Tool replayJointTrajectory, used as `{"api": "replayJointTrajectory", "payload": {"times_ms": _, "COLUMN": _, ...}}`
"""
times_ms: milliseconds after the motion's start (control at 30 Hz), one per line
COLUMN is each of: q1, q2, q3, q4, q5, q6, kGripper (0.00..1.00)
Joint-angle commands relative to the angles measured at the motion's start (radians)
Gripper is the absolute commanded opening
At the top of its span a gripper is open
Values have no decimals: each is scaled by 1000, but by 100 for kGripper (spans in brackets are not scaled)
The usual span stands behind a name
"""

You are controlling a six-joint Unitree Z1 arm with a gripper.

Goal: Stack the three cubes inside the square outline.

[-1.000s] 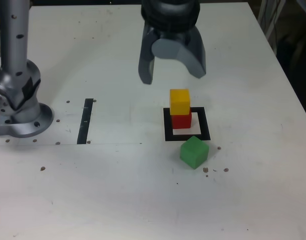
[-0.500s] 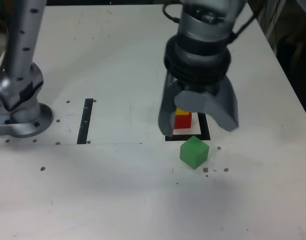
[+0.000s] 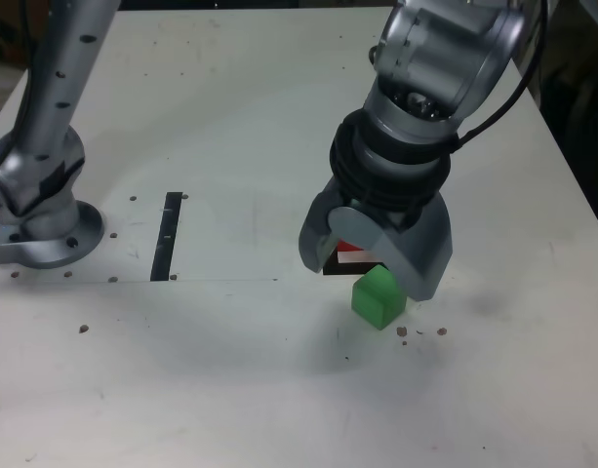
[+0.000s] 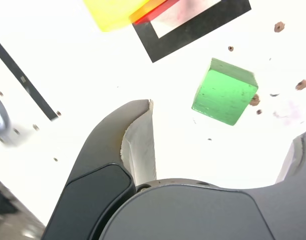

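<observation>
The green cube [image 3: 378, 298] rests on the white table just in front of the square outline [image 3: 329, 267], which my arm mostly covers in the exterior view. My gripper [image 3: 369, 272] is open and hangs above the table near the green cube. Only a sliver of the red cube [image 3: 351, 248] shows between the fingers, and the yellow cube is hidden there. In the wrist view the green cube [image 4: 224, 91] lies ahead of the open gripper [image 4: 217, 150]. Beyond it the yellow cube [image 4: 115, 10] sits on the red cube [image 4: 153, 8] inside the square outline [image 4: 192, 31].
A narrow black strip [image 3: 167, 236] lies flat toward the exterior view's left, also seen as the strip [image 4: 23, 80] in the wrist view. The arm's grey base [image 3: 40, 219] stands at the far left. Small dark specks [image 3: 420, 331] dot the table near the green cube.
The gripper has come down and forward from above the yellow-on-red stack to near the green cube, staying open. It now hides the stack in the exterior view. The cubes have not moved.
</observation>
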Motion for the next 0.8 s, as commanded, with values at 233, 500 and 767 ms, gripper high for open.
{"api": "replayJointTrajectory", "payload": {"times_ms": 233, "q1": 26, "q2": 11, "q3": 82, "q4": -120, "q5": 12, "q6": 116, "kGripper": 95}}
{"api": "replayJointTrajectory", "payload": {"times_ms": 500, "q1": 50, "q2": 21, "q3": 147, "q4": -213, "q5": 21, "q6": 133, "kGripper": 91}}
{"api": "replayJointTrajectory", "payload": {"times_ms": 767, "q1": 58, "q2": 19, "q3": 192, "q4": -291, "q5": 35, "q6": 134, "kGripper": 82}}
